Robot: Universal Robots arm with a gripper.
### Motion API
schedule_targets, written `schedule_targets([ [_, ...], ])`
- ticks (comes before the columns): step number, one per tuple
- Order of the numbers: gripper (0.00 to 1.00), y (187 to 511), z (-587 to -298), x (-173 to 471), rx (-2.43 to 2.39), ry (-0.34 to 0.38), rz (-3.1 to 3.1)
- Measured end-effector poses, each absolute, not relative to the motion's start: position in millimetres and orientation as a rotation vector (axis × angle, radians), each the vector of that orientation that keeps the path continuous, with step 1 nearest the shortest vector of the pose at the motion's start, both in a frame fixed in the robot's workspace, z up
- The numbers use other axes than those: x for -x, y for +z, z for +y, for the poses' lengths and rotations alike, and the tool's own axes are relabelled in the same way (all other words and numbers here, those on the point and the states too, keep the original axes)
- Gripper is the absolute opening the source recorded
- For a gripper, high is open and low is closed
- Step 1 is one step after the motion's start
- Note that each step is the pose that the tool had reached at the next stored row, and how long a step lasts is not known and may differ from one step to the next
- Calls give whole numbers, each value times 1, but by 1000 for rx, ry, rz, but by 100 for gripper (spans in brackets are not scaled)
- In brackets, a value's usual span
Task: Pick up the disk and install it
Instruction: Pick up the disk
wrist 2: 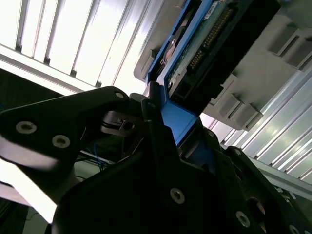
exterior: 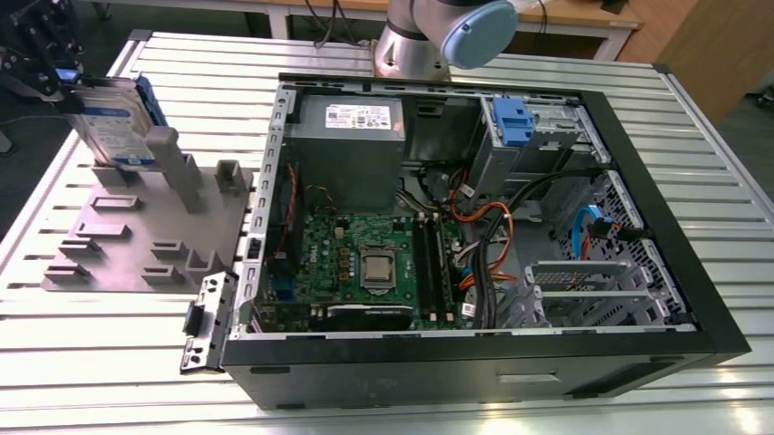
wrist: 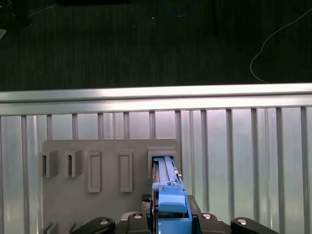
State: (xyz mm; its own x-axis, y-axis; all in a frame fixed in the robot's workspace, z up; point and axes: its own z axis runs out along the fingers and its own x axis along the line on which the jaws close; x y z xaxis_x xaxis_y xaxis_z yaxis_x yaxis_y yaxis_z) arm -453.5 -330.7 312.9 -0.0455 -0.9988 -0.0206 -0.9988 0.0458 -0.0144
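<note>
ribbed aluminium tabletop (exterior: pixel 677 118) carries a grey slotted fixture (exterior: pixel 133 245) and an open computer case (exterior: pixel 423 372). fingers (wrist 2: pixel 157 117) pinch the disk (exterior: pixel 115 122), standing on edge in the fixture.

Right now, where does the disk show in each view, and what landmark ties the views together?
Exterior view: the disk stands upright in the grey slotted fixture at this view's upper left, the gripper at its top.
Second wrist view: the disk reaches from the gripper's dark body toward the fixture.
First wrist view: the disk, edge-on, sits at the fixture's end slot.
Shared landmark: the grey slotted fixture.
</note>
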Motion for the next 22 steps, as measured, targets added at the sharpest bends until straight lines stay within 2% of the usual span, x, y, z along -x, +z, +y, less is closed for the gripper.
schedule_targets([
  [22,37,323,-331,453,2153,6,2253],
])
